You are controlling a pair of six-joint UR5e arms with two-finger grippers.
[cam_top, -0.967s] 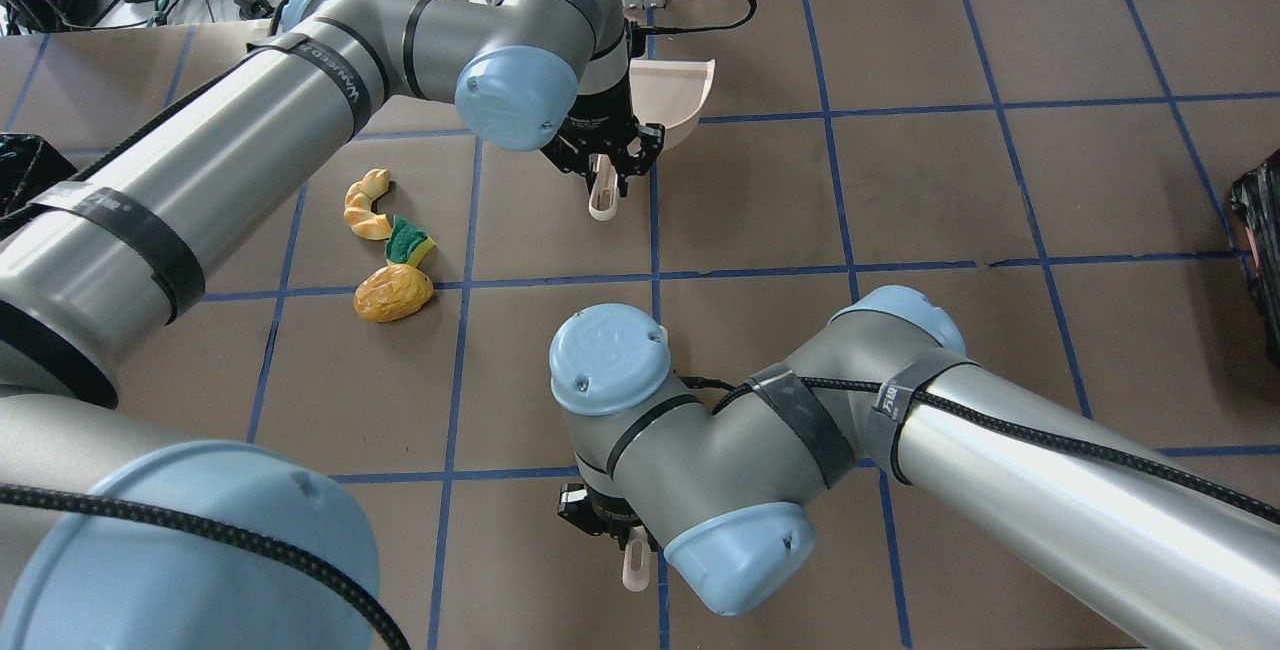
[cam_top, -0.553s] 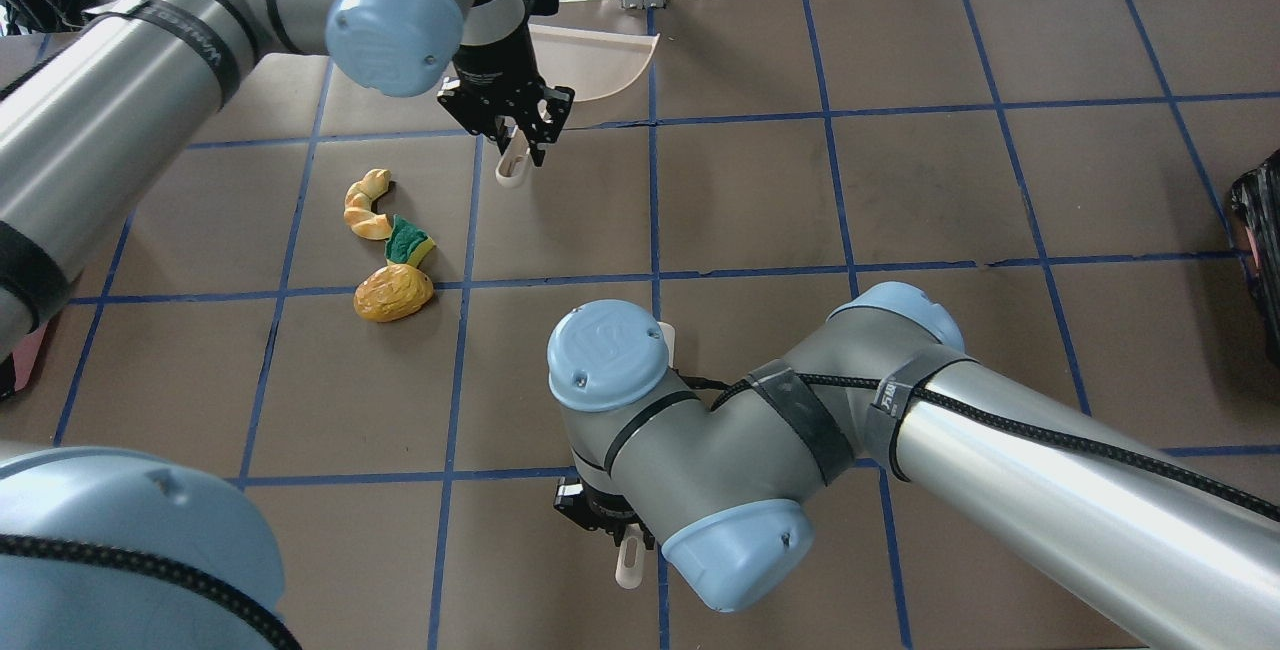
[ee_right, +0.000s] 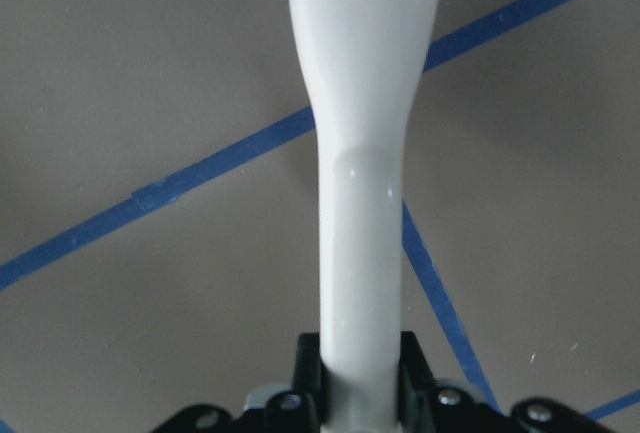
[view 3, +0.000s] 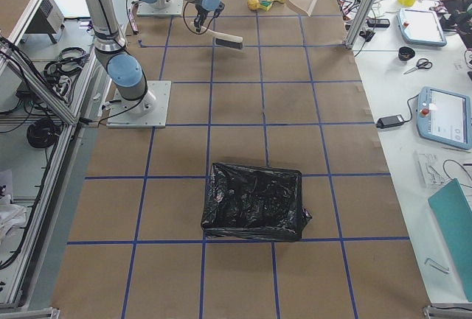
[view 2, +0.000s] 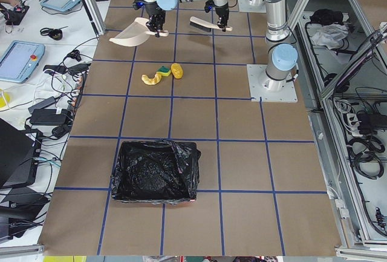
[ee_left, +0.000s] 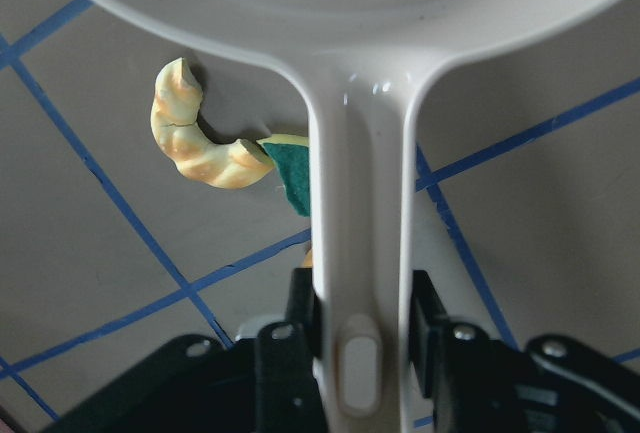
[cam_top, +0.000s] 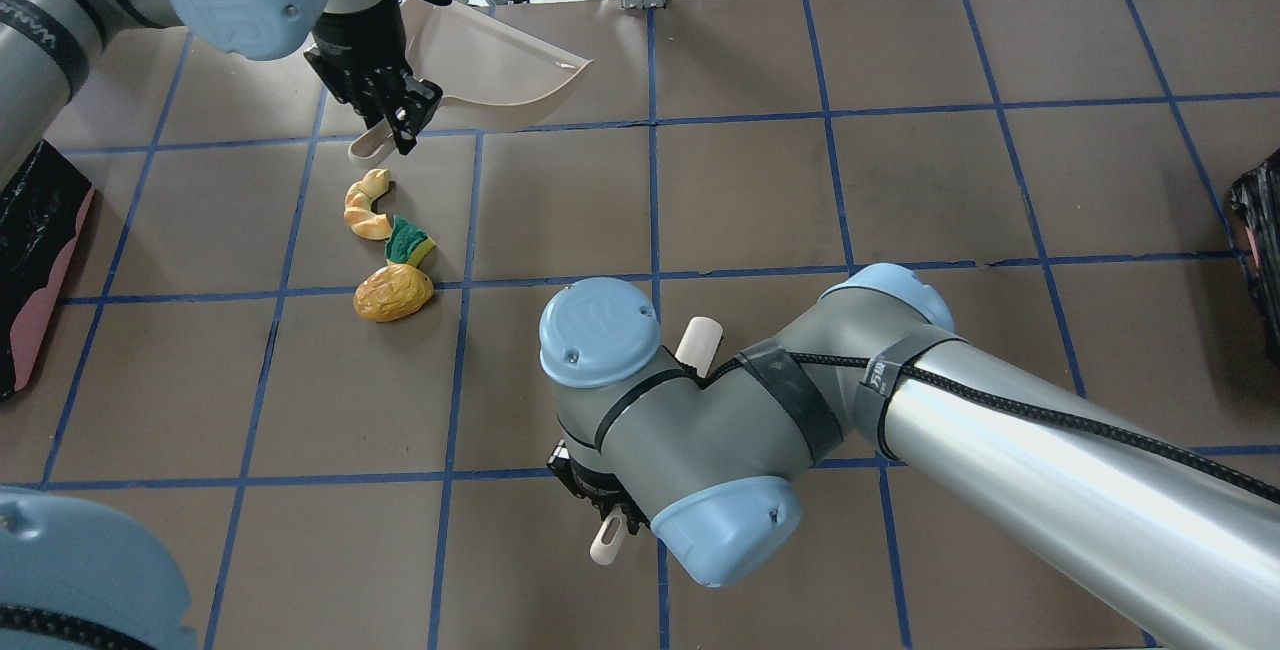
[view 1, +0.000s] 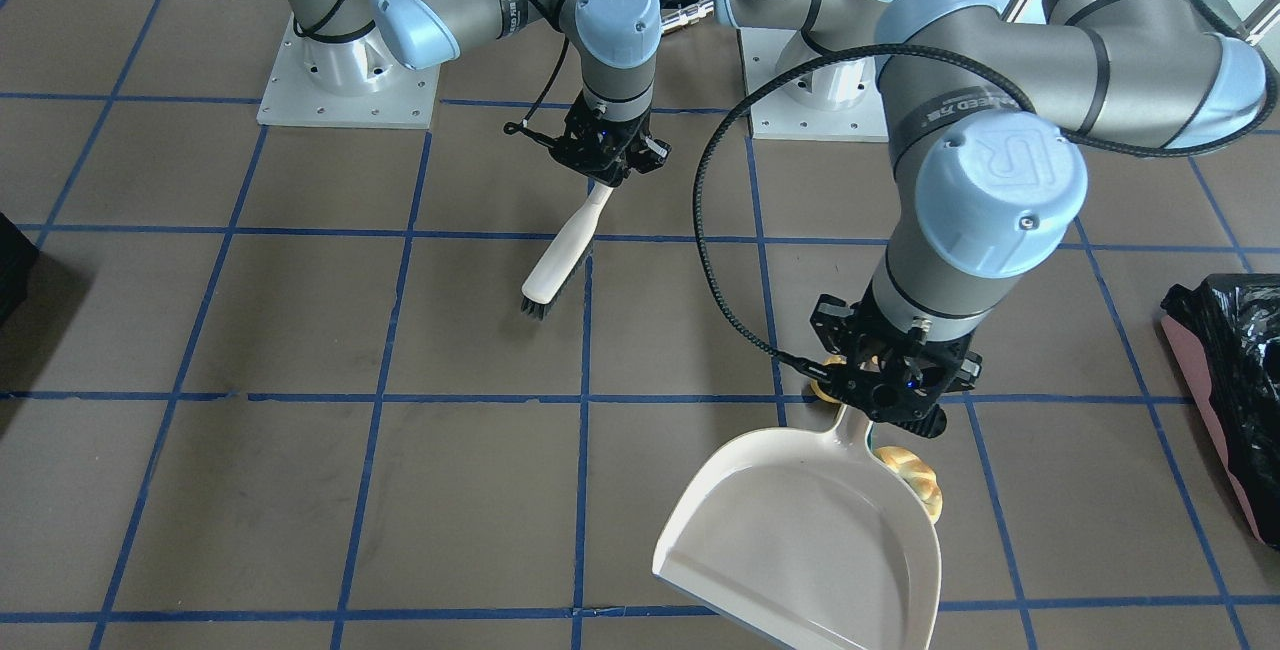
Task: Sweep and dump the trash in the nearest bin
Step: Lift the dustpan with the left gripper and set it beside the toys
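The trash lies together left of centre: the croissant piece (cam_top: 367,207), the green-and-yellow sponge scrap (cam_top: 410,243) and the potato-like lump (cam_top: 393,295). My left gripper (cam_top: 392,113) is shut on the handle of a cream dustpan (cam_top: 480,60), held just beyond the croissant. In the left wrist view the croissant (ee_left: 200,143) and sponge (ee_left: 290,178) show under the handle (ee_left: 358,203). My right gripper (view 1: 605,158) is shut on a white brush (view 1: 556,265), well to the right of the trash. The pink-sided bin (cam_top: 30,230) with a black bag sits at the left edge.
A second black-bagged container (cam_top: 1262,250) stands at the right edge; it also shows in the exterior right view (view 3: 254,201). Cables and equipment lie beyond the table's far edge. The right arm's elbow (cam_top: 700,450) hangs over the table's near middle.
My left arm has carried the dustpan leftward along the far side, from near the centre line to just beyond the croissant. The right gripper's brush has shifted slightly. The trash has not moved.
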